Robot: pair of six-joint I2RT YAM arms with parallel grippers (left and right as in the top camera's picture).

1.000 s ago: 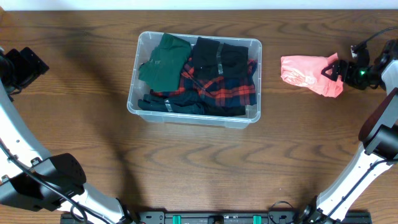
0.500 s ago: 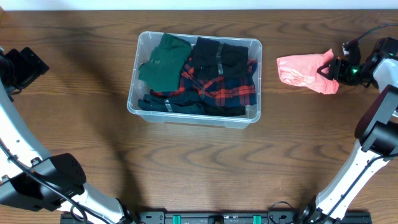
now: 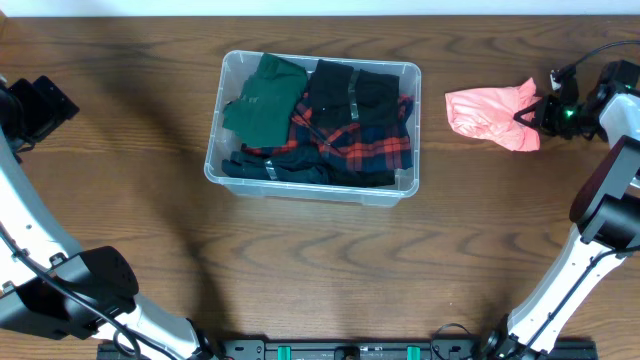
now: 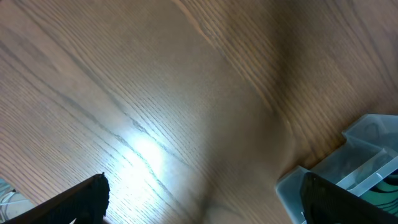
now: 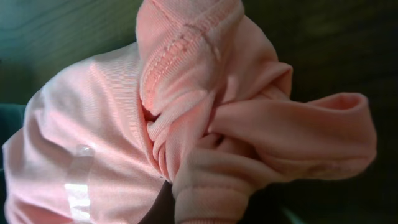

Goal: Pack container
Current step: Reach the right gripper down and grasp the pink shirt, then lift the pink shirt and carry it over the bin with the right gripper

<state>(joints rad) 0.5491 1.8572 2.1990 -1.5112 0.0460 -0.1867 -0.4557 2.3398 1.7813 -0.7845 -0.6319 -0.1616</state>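
The pink garment has shifted slightly leftward, pinched by right claw.

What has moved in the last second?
The right gripper, shut on the pink garment, pulled it slightly left, toward the container. The container, the folded clothes in it and the left gripper stayed as they were.

We see a brown, wood-grained table. Inside the clear container, a green garment lies at ten o'clock, a black garment at one, and red-and-navy plaid cloth toward four. A pink garment lies near the table's two o'clock.
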